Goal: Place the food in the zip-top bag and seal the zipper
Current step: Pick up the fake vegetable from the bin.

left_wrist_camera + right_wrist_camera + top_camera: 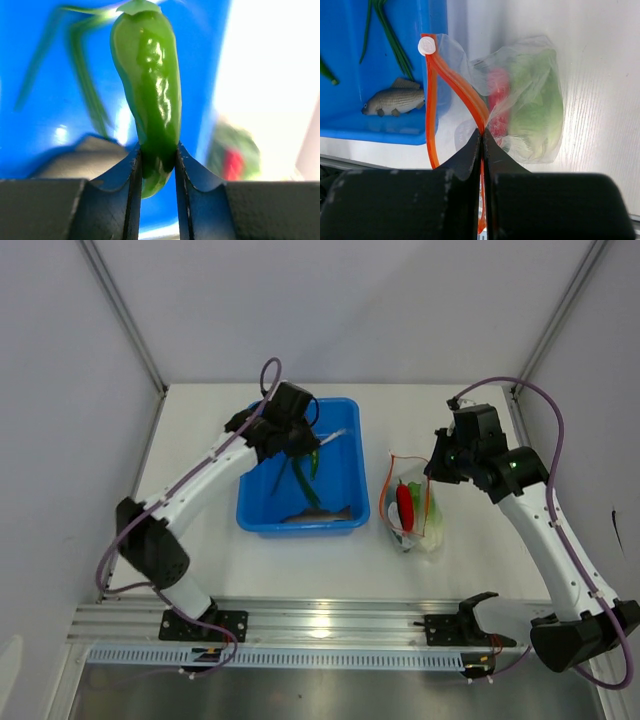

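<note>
Two end effectors are busy. We see the left end effector point(157, 150) clamped on the lower tip of a glossy green pod point(147, 80), holding it over the blue bin point(250, 510) at the centre of the desk point(200, 410). At 3 o'clock from the bin lies the zip-top bag point(535, 100), and the right end effector point(482, 137) is closed on its orange zipper point(455, 80), pinching one part of the strip so the mouth gapes toward 9 o'clock. A red chili point(404, 505) and the cabbage point(540, 110) are inside the bag. A toy fish point(395, 100) and long green stalks point(390, 35) remain in the bin.

We judge the main risks as these. The pod is gripped only near its end, so it may swing or slip out on the way across. The mouth looks narrow and slack, so the pod could catch the strip and drag the bag. A tug might also pull the thin strip from the right pinch.
</note>
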Robot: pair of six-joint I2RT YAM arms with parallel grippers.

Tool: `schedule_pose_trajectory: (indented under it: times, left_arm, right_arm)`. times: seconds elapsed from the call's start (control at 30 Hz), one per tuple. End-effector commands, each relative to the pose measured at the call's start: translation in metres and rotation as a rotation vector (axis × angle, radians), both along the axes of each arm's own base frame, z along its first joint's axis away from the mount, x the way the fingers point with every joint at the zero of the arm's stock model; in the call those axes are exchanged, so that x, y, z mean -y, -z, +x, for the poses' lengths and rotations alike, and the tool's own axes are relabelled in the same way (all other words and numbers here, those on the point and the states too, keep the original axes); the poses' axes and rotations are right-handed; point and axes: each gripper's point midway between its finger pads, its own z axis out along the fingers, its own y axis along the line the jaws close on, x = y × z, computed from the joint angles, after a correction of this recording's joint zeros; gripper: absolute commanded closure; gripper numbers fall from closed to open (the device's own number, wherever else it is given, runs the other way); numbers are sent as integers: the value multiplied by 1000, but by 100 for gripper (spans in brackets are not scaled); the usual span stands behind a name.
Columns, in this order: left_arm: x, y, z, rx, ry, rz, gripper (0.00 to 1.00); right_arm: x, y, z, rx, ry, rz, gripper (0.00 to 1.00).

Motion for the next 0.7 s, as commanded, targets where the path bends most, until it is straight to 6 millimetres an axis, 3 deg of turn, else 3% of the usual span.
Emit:
schedule_pose_trajectory:
  times: [0.0, 0.07, 0.1, 0.13, 0.23, 0.37, 0.43, 0.6, 0.67]
  left_arm:
    - [22, -42, -31, 125, 224, -153, 99]
    - [33, -56, -45, 135, 276, -233, 100]
    - [47, -54, -65, 93, 370, -297, 99]
    - [58, -69, -72, 127, 434, -357, 99]
    - [85, -78, -109, 73, 651, -464, 99]
    - [100, -71, -155, -113, 818, -530, 99]
    - [107, -77, -180, -191, 911, -608, 99]
    - [115, -91, -213, -231, 1044, -669, 100]
    - [118, -87, -224, -297, 1067, -688, 99]
  right_arm:
    - [-1, -12, 10, 42, 16, 9, 100]
    - [-3, -13, 13, 47, 21, 11, 100]
    - [-3, -14, 14, 49, 23, 10, 100]
    - [-3, -15, 17, 50, 25, 10, 100]
    - [-4, -16, 18, 48, 29, 7, 100]
    - [-5, -14, 18, 44, 31, 2, 100]
    - [-5, -14, 18, 51, 35, -7, 100]
    - [-11, -10, 19, 75, 28, -45, 100]
    - [-16, -9, 18, 87, 18, -58, 100]
